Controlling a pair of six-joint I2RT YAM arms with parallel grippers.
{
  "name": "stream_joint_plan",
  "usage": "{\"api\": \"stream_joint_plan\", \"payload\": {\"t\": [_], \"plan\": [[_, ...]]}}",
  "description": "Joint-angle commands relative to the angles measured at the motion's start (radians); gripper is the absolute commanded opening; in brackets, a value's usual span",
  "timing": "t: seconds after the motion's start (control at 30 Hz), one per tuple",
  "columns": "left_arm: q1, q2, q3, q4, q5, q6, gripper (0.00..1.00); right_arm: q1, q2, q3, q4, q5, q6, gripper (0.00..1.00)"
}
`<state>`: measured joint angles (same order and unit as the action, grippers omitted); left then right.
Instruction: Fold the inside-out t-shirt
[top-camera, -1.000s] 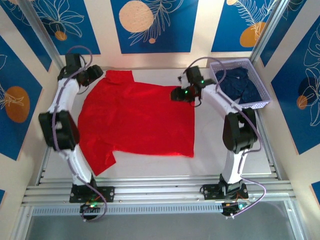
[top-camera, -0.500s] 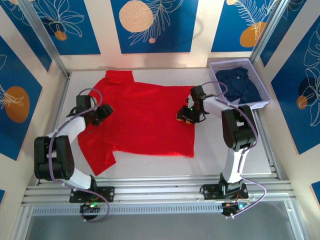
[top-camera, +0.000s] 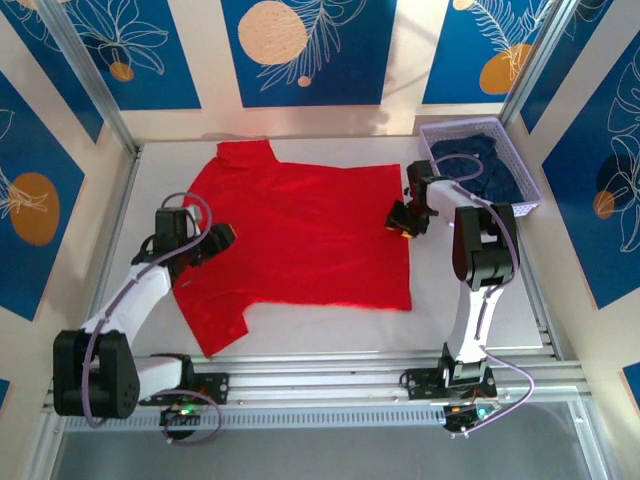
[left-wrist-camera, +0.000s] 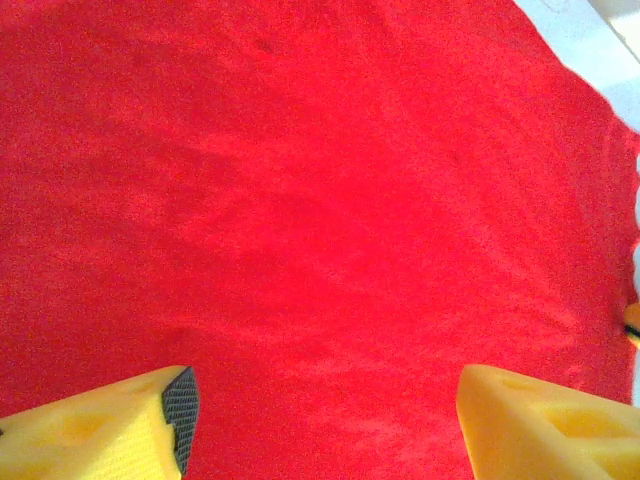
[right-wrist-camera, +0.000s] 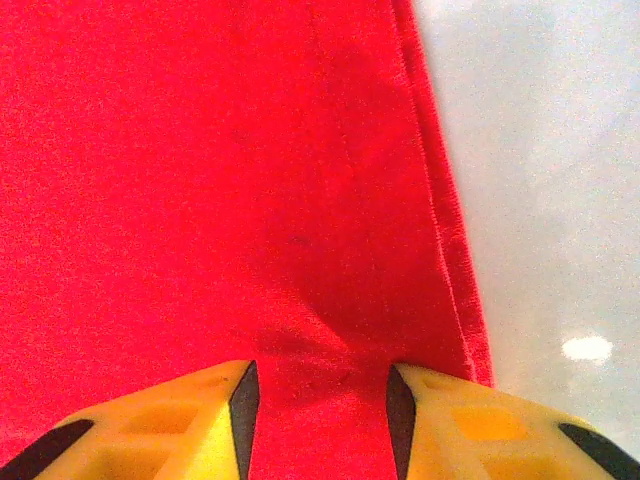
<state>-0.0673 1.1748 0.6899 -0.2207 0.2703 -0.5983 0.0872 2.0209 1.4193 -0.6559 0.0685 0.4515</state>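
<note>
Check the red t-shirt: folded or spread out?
Spread out. The t-shirt lies flat on the table, with its body and both sleeves extended. No fold is visible from above.

Bare white tabletop lies open right of and before the red cloth t-shirt. A lavender plastic mesh basket of navy clothes blocks the far-right corner; panel walls close 3 sides.

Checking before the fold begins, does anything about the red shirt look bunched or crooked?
The t-shirt lies mostly flat. One small pucker sits near the hem, between the fingers of the right gripper. Nothing else stands out.
</note>
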Motion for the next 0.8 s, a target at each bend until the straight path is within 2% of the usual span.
{"api": "stream_joint_plan", "payload": {"t": [0.0,0.1,0.17,0.33,0.43,0.57,0.77], "plan": [[-0.018,-0.056,-0.024,-0.078,-0.059,0.057,0.69,-0.014,0.008,0.067,-0.061,0.109,-0.050,0.41],[-0.024,-0.075,-0.026,-0.098,-0.072,0.088,0.69,0.001,-0.047,0.083,-0.070,0.146,-0.081,0.42],[-0.028,-0.069,-0.023,-0.103,-0.070,0.098,0.69,0.034,-0.116,0.026,-0.051,0.117,-0.087,0.45],[-0.046,-0.031,-0.024,-0.095,-0.028,0.082,0.70,0.107,-0.312,-0.227,0.000,-0.085,0.002,0.46],[-0.053,-0.050,-0.046,-0.110,-0.030,0.054,0.70,0.147,-0.415,-0.375,-0.010,-0.149,0.065,0.46],[-0.061,-0.130,-0.102,-0.158,-0.077,0.013,0.69,0.165,-0.499,-0.482,-0.096,-0.117,0.093,0.46],[-0.093,-0.209,-0.152,-0.283,-0.099,-0.050,0.69,0.107,-0.479,-0.539,-0.107,-0.092,0.087,0.44]]}}
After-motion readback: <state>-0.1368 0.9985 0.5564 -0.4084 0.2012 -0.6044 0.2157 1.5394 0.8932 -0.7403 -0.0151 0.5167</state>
